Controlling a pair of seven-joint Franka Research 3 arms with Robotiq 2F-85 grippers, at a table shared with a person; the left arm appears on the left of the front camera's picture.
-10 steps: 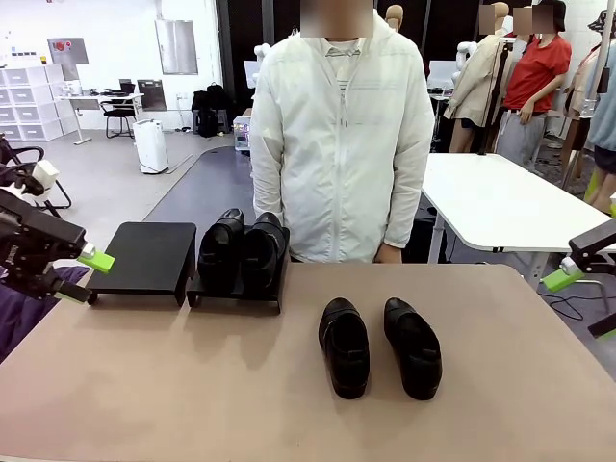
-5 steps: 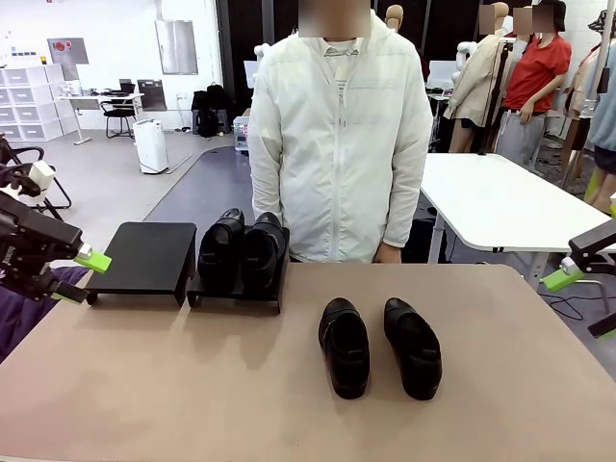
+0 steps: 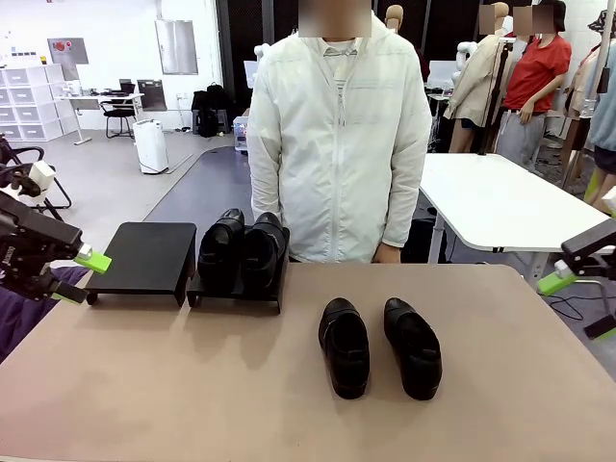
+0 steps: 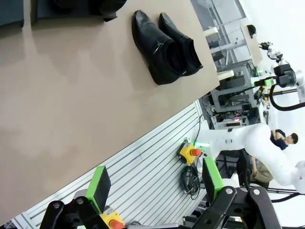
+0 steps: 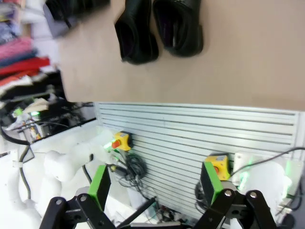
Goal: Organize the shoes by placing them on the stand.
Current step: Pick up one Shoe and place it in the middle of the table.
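- L pincer [image 3: 82, 277] wide open, nothing in it — by left edge of table [image 3: 173, 385].
- R pincer [image 3: 577, 304] wide open, empty.
- One shoe pair [image 3: 243, 250] on stand [image 3: 231, 296] — other pair [image 3: 345, 348] on table.

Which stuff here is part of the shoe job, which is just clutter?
Job: left loose shoe; right loose shoe; shoe pair on the loaded stand; empty stand.
Clutter: white table, office chair, drawer units, all in the room behind.

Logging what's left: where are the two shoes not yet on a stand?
Front view: the two loose shoes lie side by side on the table, right of centre, just right of the loaded stand.
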